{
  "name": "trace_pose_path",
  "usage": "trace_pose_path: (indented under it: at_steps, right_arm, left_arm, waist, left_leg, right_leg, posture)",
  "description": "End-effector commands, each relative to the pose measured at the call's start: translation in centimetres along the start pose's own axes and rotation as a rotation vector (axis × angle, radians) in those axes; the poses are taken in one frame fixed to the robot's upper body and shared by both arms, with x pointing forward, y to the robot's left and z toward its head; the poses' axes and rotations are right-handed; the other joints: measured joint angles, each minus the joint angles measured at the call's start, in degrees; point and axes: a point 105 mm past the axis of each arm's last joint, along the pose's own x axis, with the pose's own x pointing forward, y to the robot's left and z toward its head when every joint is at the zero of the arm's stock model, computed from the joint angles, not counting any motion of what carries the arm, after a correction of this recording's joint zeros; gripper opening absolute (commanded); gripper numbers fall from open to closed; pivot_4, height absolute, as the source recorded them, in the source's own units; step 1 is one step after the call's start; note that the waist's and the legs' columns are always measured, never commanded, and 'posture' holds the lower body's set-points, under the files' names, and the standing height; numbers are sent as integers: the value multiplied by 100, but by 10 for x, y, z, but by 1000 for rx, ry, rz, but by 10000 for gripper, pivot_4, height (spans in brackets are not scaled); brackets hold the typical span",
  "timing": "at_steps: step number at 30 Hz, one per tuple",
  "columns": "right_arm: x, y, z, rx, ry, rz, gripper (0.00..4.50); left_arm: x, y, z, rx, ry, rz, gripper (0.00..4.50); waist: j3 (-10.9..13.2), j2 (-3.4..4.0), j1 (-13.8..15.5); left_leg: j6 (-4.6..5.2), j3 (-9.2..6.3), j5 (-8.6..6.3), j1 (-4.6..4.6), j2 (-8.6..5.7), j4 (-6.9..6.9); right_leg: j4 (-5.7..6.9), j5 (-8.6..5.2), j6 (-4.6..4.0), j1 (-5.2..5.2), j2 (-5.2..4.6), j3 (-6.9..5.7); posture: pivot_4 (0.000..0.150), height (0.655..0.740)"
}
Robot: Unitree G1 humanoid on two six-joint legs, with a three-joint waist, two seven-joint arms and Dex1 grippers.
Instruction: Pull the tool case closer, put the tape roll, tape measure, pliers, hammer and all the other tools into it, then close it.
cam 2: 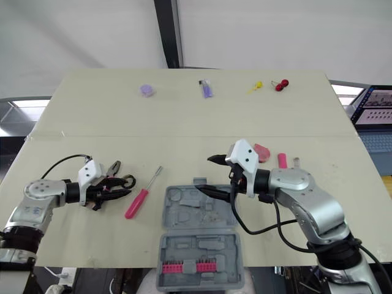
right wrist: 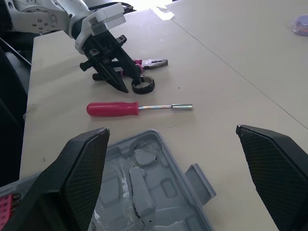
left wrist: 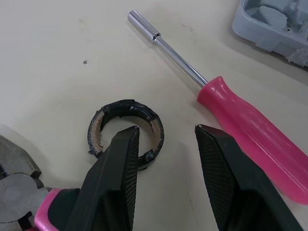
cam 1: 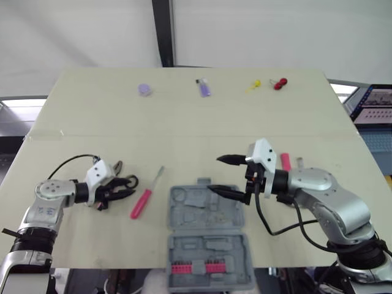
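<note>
1. Got the tool case lying open at the near middle of the tabletop.
2. Just left of it, the screwdriver; further left, tape roll and pliers, close together at the left hand's tips.
3. Right hand over the case's far right corner.
4. Way back along the far edge, a row of small items.

The open case lies at the near table edge, right gripper spread wide over its far half, screwdriver just to its left.
</note>
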Motion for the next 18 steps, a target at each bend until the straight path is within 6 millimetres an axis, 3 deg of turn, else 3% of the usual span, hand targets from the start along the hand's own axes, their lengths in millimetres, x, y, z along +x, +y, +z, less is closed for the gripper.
trace_pose_path:
  at_steps: [1, 13, 16, 18]
  right_arm:
    - [0, 6, 7, -39, -11, 9, 45000]
    - [-2, 6, 6, -33, -9, 6, 45000]
    - [-2, 6, 5, -30, -9, 5, 45000]
    - [-2, 6, 5, -30, -9, 5, 45000]
  left_arm:
    - [1, 2, 2, 19, -4, 5, 20021]
    - [5, 3, -1, 8, 0, 15, 20021]
    - [6, 3, -1, 4, -2, 18, 10955]
    - [6, 3, -1, 3, -3, 19, 716]
  waist:
    - [0, 0, -1]
    - [0, -1, -4]
    - [-1, -1, -3]
    - [-1, -1, -3]
  left_leg:
    - [0, 0, 0, 0, 0, 0]
    - [0, -1, 0, 1, 0, 0]
    - [0, -2, 0, 1, 0, 0]
    - [0, -1, 0, 1, 0, 0]
  right_leg:
    - [0, 0, 0, 0, 0, 0]
    - [2, 0, 0, 0, 0, -1]
    - [2, 0, 0, 0, 0, -1]
    - [2, 0, 0, 0, 0, -2]
  posture:
    - [1500, 7400]
    - [1500, 7400]
    - [1500, 7400]
    - [1500, 7400]
